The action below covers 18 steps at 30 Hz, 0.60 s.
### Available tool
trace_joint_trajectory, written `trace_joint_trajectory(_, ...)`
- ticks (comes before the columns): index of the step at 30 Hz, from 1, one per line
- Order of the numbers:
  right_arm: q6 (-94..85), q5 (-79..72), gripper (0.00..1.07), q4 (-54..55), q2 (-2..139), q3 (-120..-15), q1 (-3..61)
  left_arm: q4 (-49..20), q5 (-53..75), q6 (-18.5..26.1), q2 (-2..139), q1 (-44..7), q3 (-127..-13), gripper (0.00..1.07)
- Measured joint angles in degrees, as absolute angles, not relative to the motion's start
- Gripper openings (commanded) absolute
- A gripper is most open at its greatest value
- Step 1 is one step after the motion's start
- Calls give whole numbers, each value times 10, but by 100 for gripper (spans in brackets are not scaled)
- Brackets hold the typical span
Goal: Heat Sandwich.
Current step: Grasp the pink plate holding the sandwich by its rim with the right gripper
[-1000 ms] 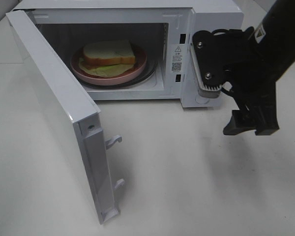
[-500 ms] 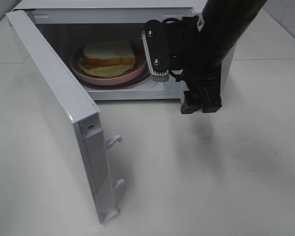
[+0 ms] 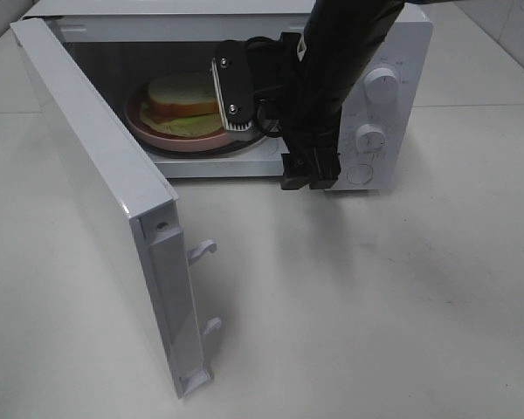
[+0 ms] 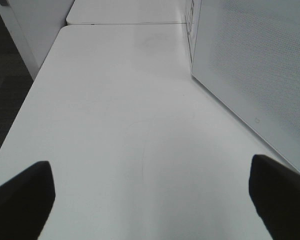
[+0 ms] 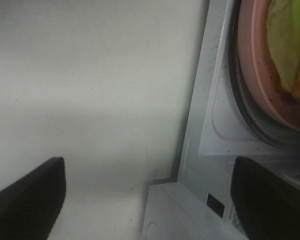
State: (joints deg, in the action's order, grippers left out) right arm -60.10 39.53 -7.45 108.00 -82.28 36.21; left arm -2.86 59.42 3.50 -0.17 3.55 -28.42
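Nearest: white microwave door (image 3: 96,192) swung wide open. It's a flat glossy panel with two white plastic latch hooks (image 3: 205,250) on its free edge. The left wrist view shows a fine dotted mesh on its window.

Left fingers (image 4: 20,200): black, blunt, spread fully, nothing between them, hanging over bare bench beside the door.

Right fingers (image 5: 25,200): black, one with a pale ribbed pad, also spread wide and gripping nothing. They sit at the oven mouth over the front sill, on a black arm (image 3: 341,61) reaching down from above.

White boxy microwave (image 3: 393,52) has two round white knobs (image 3: 382,85) stacked on its right panel.

Inside it, a round pink plate (image 3: 170,135), smooth and plain, sits on the turntable. The sandwich (image 3: 192,96) lies on that plate: white sliced bread, tan crust, green-yellow leafy filling sticking out underneath.

Bench (image 3: 375,332): matte white, flat, a few faint scuffs, with a seam line running behind the microwave. Dark floor (image 4: 5,100) shows past its edge.

Writing: tick marks ring the knobs, and there is a small dark label (image 5: 215,202) on the front frame. All of it is too small to read.
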Motion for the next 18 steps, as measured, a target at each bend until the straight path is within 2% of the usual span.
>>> trace_joint_trajectory(18, -601, 380, 84, -72, 1211, -952, 380, -29, 594, 35, -2, 36, -284, 101)
